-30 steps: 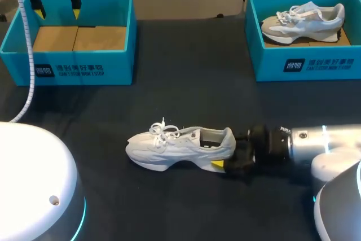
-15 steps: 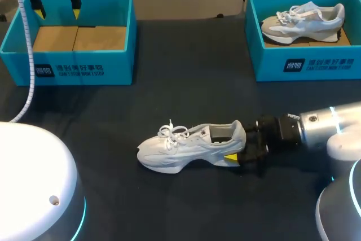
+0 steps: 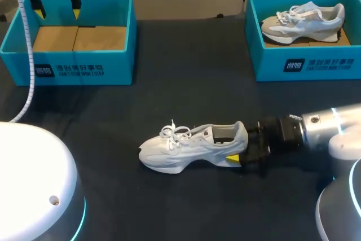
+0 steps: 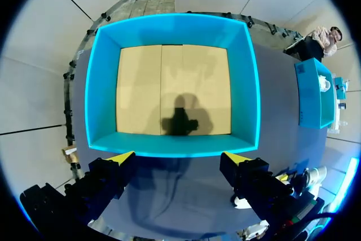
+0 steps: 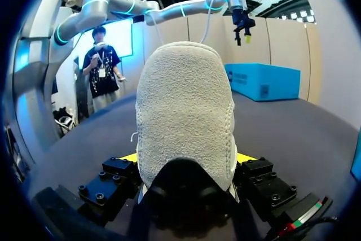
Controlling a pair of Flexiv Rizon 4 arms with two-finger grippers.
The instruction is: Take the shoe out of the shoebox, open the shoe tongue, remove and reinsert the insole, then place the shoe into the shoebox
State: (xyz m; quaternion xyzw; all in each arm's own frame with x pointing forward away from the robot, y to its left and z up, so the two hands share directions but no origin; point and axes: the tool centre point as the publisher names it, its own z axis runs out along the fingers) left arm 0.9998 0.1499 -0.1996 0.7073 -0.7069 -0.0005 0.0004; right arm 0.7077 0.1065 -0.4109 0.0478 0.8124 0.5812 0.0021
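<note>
Shoe (image 3: 192,146), white with loose laces, stands on its sole on the dark matte worktop (image 3: 186,83), near the front middle, outside both boxes, toe toward the left arm's side. The right jaws clamp its heel from two sides. Only the right wrist view shows that heel close up (image 5: 185,111): a nubby, suede-like pale panel, rounded on top, with a yellow fingertip (image 5: 246,157) against each flank (the head view shows just one tip).

The left jaws hang wide apart, holding nothing, above the rim of the left shoebox (image 3: 79,70), which is teal, open-topped and straight-walled. The left wrist view looks straight down into it (image 4: 101,83) and shows a flat tan cardboard floor (image 4: 172,77) crossed by the jaws' shadow. The right shoebox (image 3: 304,63), well apart, holds a second shoe (image 3: 302,21), grey and white.
</note>
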